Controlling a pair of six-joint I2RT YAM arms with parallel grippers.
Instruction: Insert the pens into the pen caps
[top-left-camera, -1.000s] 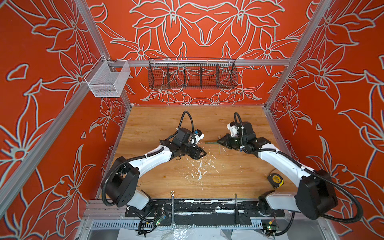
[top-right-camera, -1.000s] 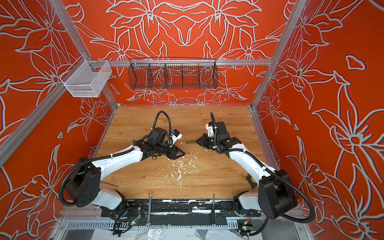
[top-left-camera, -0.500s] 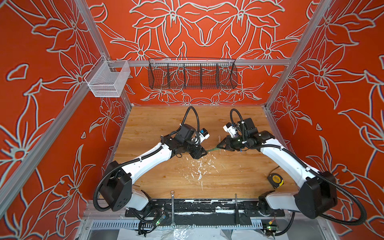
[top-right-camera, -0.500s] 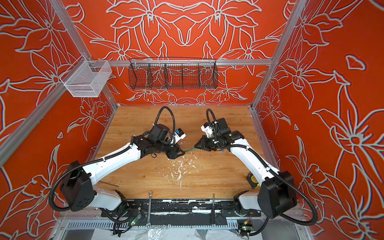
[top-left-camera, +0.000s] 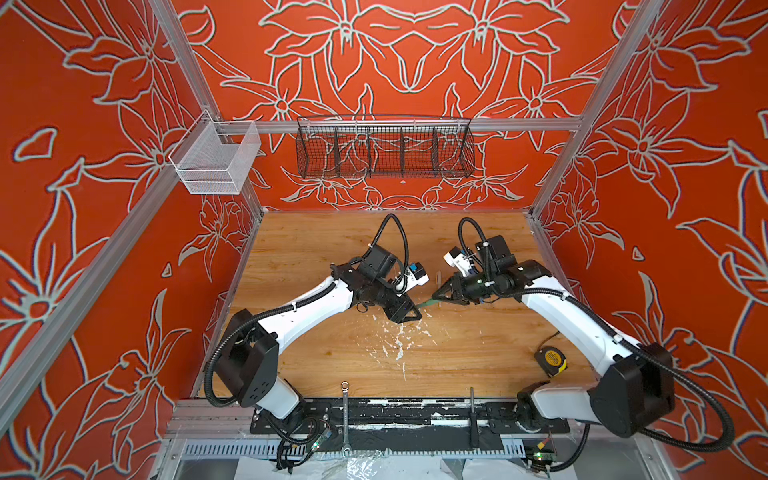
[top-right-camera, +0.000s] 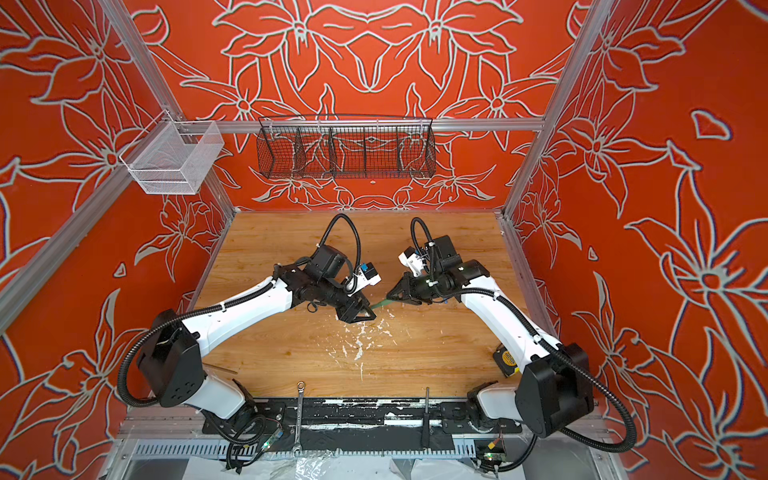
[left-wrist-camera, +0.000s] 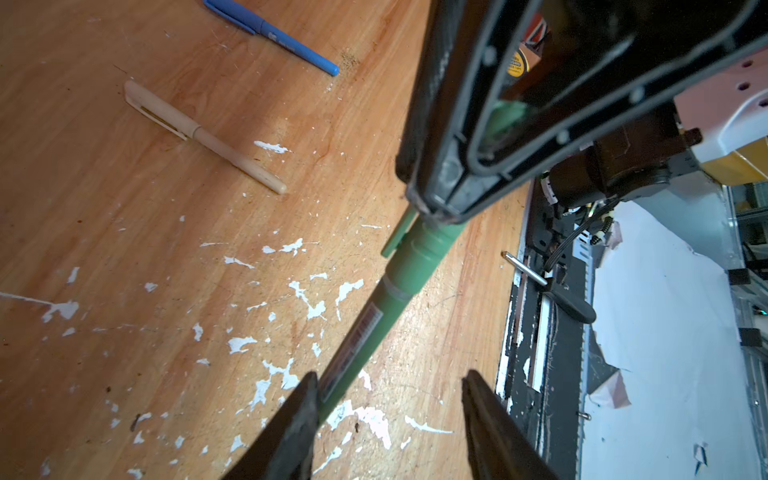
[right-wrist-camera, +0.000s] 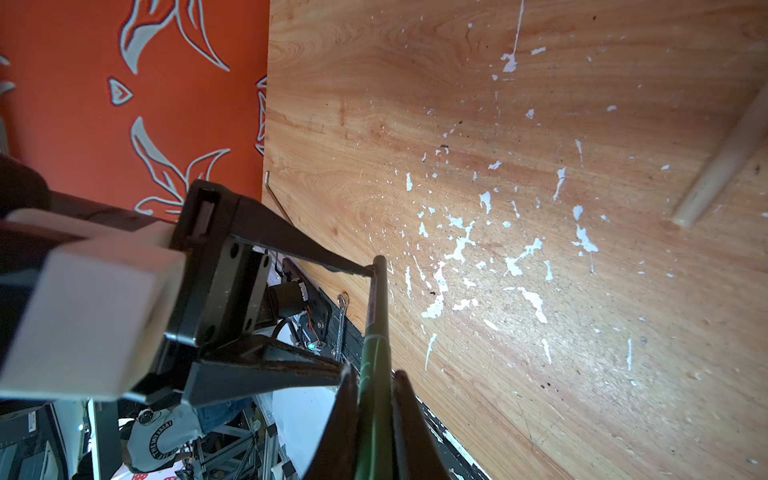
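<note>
Status: green pen (left-wrist-camera: 374, 316) looks seated in green cap (left-wrist-camera: 432, 239) just above the paint flecks (left-wrist-camera: 307, 297), right gripper (right-wrist-camera: 375, 372) clamped on the cap, left gripper (left-wrist-camera: 390, 375) parted (one finger (left-wrist-camera: 303, 399) touches the barrel); tan pen (left-wrist-camera: 203, 135) and blue pen (left-wrist-camera: 274, 35) lie capped beyond the flecks, so probably only set-down is left.

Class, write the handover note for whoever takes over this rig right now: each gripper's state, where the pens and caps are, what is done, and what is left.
The left gripper is open, jaws apart, with the rear end of the green pen resting against one of them, not gripped.
The right gripper is shut on the green pen at its capped end, holding it out toward the left gripper.
The blue pen and the tan pen lie on the table, each with its cap on.
Done: all three pens appear capped.
Left: check whether the green cap is fully seated, which these views do not show.
</note>
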